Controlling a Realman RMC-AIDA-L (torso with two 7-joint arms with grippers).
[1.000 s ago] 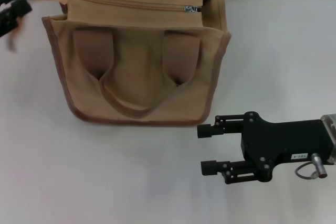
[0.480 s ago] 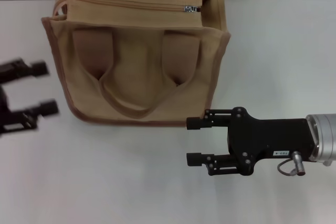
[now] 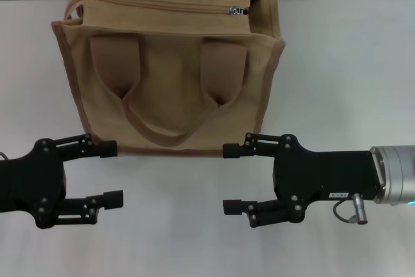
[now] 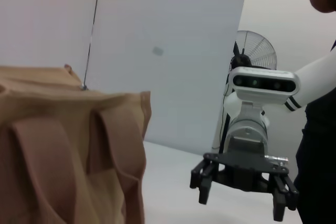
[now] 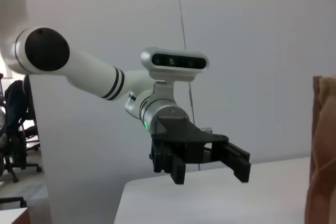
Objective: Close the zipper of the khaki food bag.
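The left hand hovers over the white tabletop near the front left corner of the khaki food bag, its fingers spread wide and holding nothing. The bag stands upright at the back, in the middle. On its top panel the zipper runs across, with the silver pull at the right end. The right hand is near the bag's front right corner, also wide open and empty.
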